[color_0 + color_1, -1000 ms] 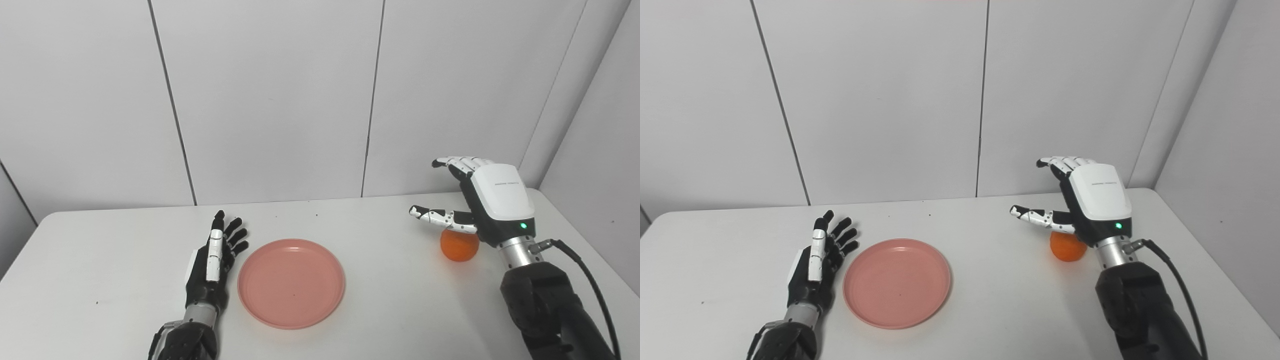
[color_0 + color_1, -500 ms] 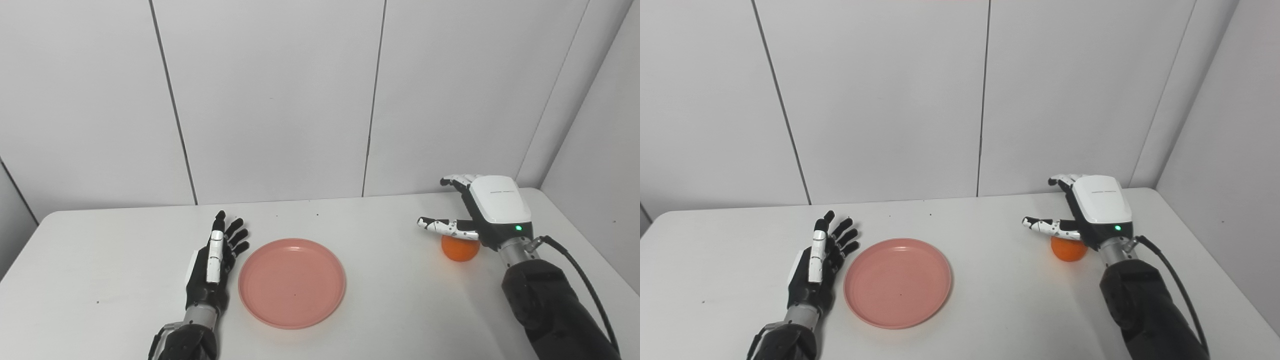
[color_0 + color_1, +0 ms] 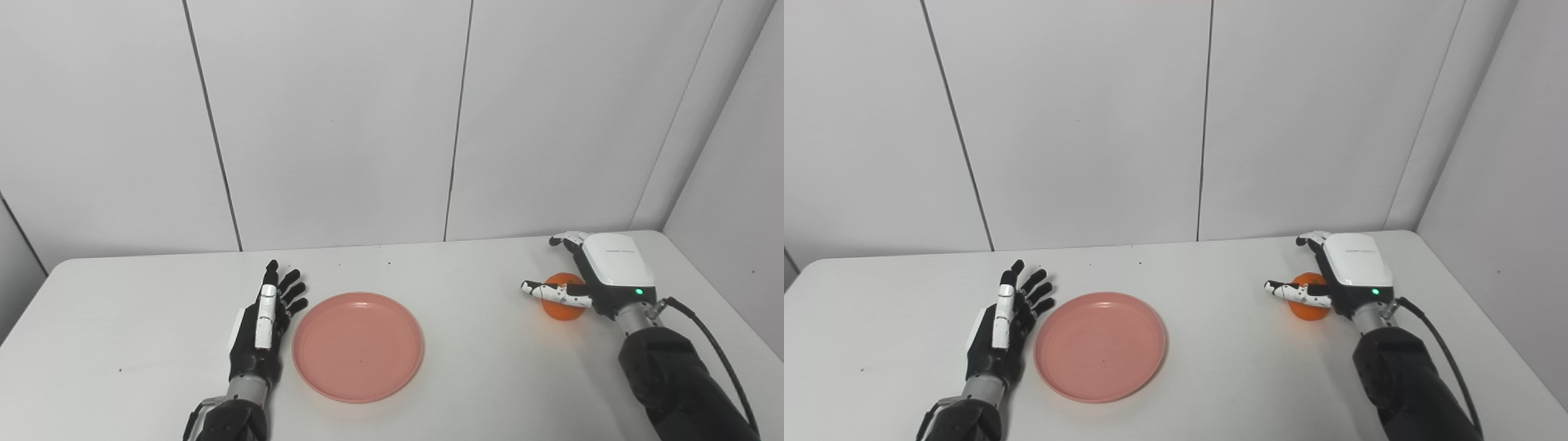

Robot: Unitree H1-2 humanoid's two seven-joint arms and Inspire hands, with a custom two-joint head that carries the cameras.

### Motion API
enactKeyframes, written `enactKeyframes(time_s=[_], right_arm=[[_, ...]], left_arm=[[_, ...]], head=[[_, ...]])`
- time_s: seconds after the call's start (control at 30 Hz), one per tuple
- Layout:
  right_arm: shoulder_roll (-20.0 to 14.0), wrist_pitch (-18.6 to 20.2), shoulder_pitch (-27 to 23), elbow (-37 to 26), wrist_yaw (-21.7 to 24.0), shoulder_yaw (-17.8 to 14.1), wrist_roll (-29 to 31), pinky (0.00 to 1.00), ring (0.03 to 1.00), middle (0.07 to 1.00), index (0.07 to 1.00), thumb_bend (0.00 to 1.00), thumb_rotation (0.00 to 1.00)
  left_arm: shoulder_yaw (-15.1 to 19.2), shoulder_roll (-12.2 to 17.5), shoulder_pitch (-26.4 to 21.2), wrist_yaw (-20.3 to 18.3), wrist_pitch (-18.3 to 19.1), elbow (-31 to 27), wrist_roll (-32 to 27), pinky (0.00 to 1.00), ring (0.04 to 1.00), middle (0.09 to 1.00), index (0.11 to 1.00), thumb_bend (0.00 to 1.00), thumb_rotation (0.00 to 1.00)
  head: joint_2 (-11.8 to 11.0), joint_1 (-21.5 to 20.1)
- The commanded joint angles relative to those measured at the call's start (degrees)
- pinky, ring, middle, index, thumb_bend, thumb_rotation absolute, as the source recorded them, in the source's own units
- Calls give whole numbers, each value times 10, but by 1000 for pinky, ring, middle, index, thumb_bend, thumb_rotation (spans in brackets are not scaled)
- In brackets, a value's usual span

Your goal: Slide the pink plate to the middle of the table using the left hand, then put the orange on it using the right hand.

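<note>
Left eye view: you see the pink plate (image 3: pixel 358 346) lying flat near the middle of the white table (image 3: pixel 465 380), so its slide looks done. The left hand (image 3: pixel 262 327) rests just beside the plate's left rim, fingers straight and fanned apart, holding nothing; it stands edge-on, as a pusher would. The orange (image 3: pixel 561 304) sits on the table well to the right of the plate. The right hand (image 3: pixel 597 275) is set over it with the thumb reaching across the near side and the fingers curving round the far side, a cage ready for closing.

Right eye view: here the right hand (image 3: pixel 1344 272) brackets the orange (image 3: pixel 1309 305), but you cannot tell whether the fingers press it yet. The plate (image 3: pixel 1099 346) is bare, awaiting the fruit.
</note>
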Motion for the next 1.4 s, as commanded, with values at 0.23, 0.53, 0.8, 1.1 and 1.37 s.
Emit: enactKeyframes(time_s=[0.23,0.53,0.8,1.1,1.37], right_arm=[[-12,40,-35,-12,7,14,8,791,766,782,741,757,865],[-17,41,-32,-7,-2,22,13,826,785,790,743,756,867],[-24,7,-31,32,-32,23,36,811,767,768,724,739,815],[-35,-50,-34,86,-99,39,61,689,714,720,669,723,714],[-36,-103,-36,130,-156,47,77,582,637,668,622,680,662]], left_arm=[[-2,-2,14,1,45,5,-1,860,892,919,1000,674,987],[-3,-4,10,6,38,17,2,845,887,915,1000,669,973],[-5,-6,7,7,36,21,3,840,889,912,1000,664,969],[-7,-9,10,13,44,9,6,831,878,905,1000,646,969],[-11,-10,15,13,50,-2,5,835,879,909,1000,641,973]], head=[[-3,0],[-12,5],[-6,13],[0,19],[5,27]])
